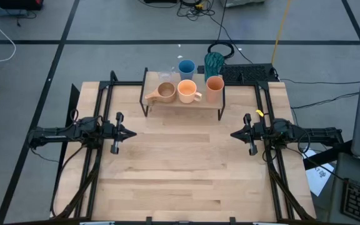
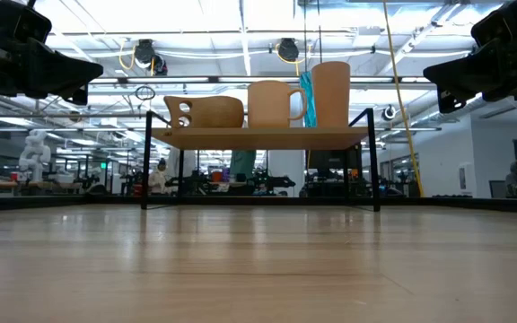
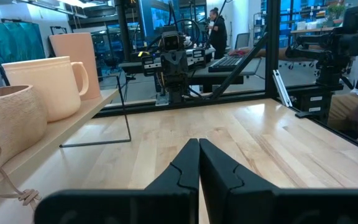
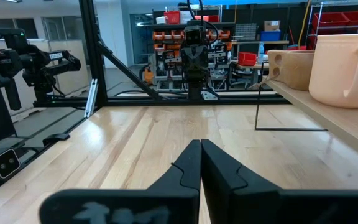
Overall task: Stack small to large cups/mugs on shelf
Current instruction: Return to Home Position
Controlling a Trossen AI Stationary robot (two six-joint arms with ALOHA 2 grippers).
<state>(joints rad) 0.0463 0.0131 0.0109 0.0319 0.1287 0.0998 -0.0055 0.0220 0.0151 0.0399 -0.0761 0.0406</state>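
Note:
The shelf (image 1: 183, 104) stands at the table's far middle on thin black legs. On its front row, from left to right, sit the tan wooden cup (image 1: 164, 92), the orange handled mug (image 1: 187, 91) and the orange-brown tumbler (image 1: 214, 89), each on its base. Behind them stand the clear glass (image 1: 165, 77), the blue cup (image 1: 186, 67) and the teal tumbler (image 1: 214, 62). My left gripper (image 1: 132, 132) is shut and level at the table's left. My right gripper (image 1: 234, 134) is shut and level at the right. They point at each other, with nothing between their fingers (image 3: 199, 149) (image 4: 201, 149).
Bare tabletop (image 1: 183, 169) stretches between and in front of the two arms. Black frame rails (image 1: 99, 112) (image 1: 269, 112) run along the table's left and right sides. A keyboard (image 1: 249, 73) and headphones (image 1: 220, 50) lie beyond the far edge.

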